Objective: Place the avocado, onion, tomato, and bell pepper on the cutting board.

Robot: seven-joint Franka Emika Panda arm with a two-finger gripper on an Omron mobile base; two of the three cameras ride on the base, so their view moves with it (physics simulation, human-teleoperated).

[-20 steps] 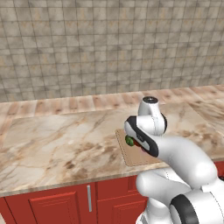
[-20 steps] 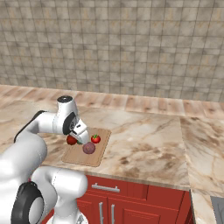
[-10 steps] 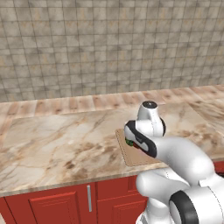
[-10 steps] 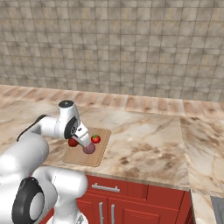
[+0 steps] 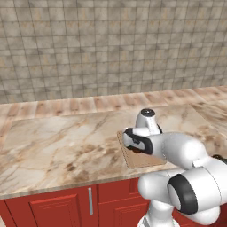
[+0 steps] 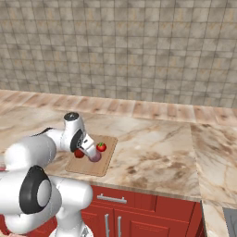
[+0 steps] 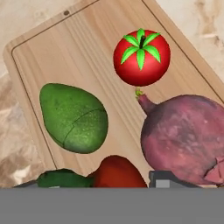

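On the cutting board (image 7: 52,39), left to right: avocado (image 7: 73,118) left of centre; bell pepper (image 7: 114,172) at the near edge, between the pincer (image 7: 105,183) tips; tomato (image 7: 141,57) further in; onion (image 7: 186,139) rightmost. Whether the pincer pinches the pepper: cannot tell. Board sits on the marble bench (image 5: 57,146).

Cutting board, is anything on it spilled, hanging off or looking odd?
Nothing stands out. The green avocado, bright red tomato, mauve onion and dark red bell pepper all sit on the tan wooden cutting board.
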